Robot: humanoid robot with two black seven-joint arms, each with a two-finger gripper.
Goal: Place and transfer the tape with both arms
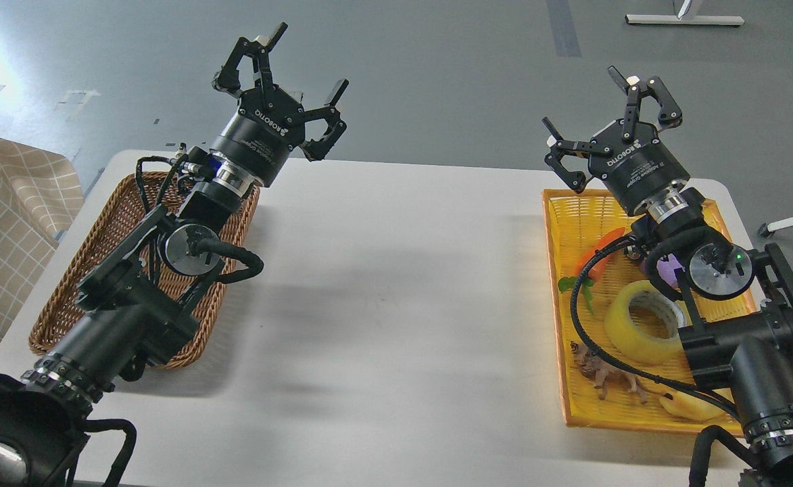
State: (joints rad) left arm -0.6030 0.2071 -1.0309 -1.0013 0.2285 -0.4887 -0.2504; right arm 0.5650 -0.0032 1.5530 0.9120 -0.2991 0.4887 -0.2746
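Note:
The tape [639, 325], a translucent yellow roll with a grey-white core, lies flat in the yellow tray [562, 223] at the right of the table, partly behind my right arm. My right gripper [609, 111] is open and empty, raised above the tray's far end, well above and beyond the tape. My left gripper [288, 78] is open and empty, raised above the far end of the brown wicker basket [71, 284] on the left.
The tray also holds an orange carrot toy [595, 253], a small brown animal figure [602, 375], a yellowish croissant toy [690, 406] and a purple thing behind my right wrist. A checked cloth [4, 223] hangs left of the white table [396, 304].

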